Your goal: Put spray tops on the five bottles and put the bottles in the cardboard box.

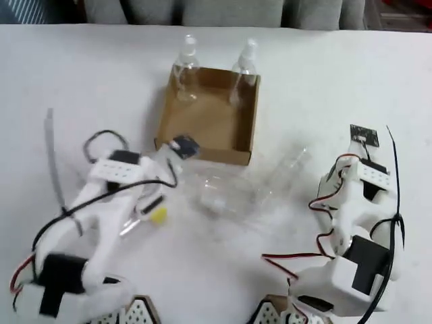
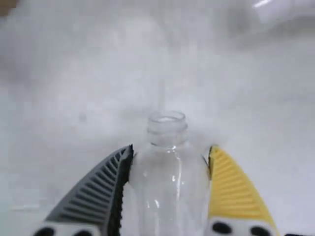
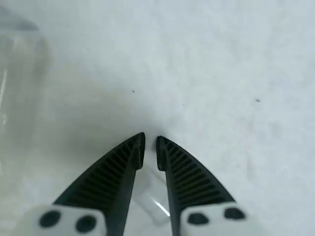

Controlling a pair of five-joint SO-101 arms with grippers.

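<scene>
High view: cardboard box [image 1: 209, 125] holds two bottles [image 1: 185, 74].

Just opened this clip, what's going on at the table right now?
Two arms are working on spray bottles. The left tool grips an uncapped clear bottle by its body, the neck open. The right tool is nearly closed low over the table, seemingly pinching a small clear piece I cannot identify. Two capped bottles stand at the far wall of the cardboard box. More clear bottles lie loose in front of the box.
</scene>
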